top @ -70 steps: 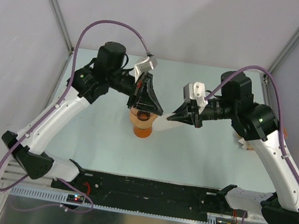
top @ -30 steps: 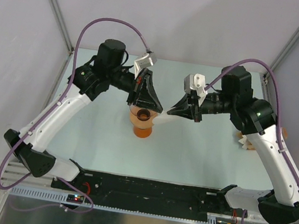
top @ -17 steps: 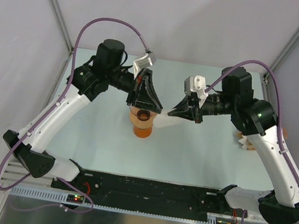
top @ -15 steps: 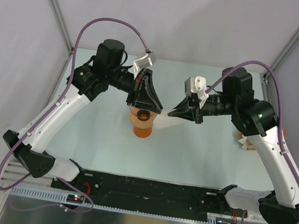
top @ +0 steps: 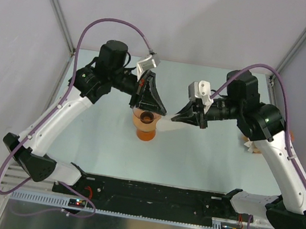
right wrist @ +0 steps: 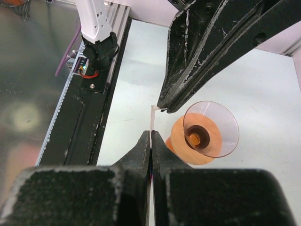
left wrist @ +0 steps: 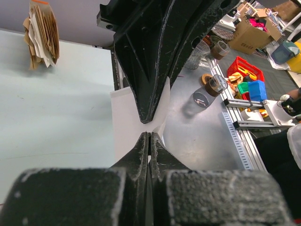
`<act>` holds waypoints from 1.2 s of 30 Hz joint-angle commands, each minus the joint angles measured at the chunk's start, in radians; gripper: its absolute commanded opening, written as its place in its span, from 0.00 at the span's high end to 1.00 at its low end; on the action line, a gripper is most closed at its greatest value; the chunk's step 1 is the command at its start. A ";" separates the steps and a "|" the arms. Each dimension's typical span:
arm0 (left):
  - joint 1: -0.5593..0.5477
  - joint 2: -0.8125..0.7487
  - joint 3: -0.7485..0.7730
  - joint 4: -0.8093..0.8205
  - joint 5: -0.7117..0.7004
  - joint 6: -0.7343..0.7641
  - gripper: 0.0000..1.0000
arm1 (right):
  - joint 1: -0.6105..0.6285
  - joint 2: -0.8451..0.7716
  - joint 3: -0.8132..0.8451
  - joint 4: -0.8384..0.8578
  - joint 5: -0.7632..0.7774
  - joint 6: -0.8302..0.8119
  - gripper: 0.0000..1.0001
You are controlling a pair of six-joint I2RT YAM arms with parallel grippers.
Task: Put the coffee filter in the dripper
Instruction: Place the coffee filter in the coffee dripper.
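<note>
The dripper [top: 146,127] stands mid-table, a clear cone on an orange base, and shows again in the right wrist view [right wrist: 210,128]. Just above it, both grippers meet tip to tip. The coffee filter [left wrist: 126,117], thin white paper, hangs between them, just right of the dripper's rim [top: 166,124]. My right gripper [right wrist: 150,133] is shut on it, the paper edge-on [right wrist: 151,120] between its jaws. My left gripper [left wrist: 148,134] is shut too, its tips pinching the filter's far edge. The left gripper [top: 163,114] hovers over the dripper, the right gripper [top: 174,119] beside it.
A tan-and-white stack of paper fans [left wrist: 42,33] lies at the table's right side, partly behind my right arm [top: 250,145]. A black rail [top: 152,194] runs along the near edge. Grey walls close in the left, back and right.
My right gripper has shifted slightly toward the near edge and right with the filter. The left arm has stayed over the dripper.
</note>
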 commanded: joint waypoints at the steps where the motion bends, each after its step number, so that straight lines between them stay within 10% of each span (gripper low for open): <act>1: -0.005 -0.021 0.013 0.011 0.018 0.005 0.99 | 0.012 -0.019 0.006 0.011 0.004 -0.010 1.00; 36: 0.018 -0.018 -0.010 0.011 -0.036 -0.029 0.91 | 0.016 -0.004 -0.016 0.132 0.006 0.116 1.00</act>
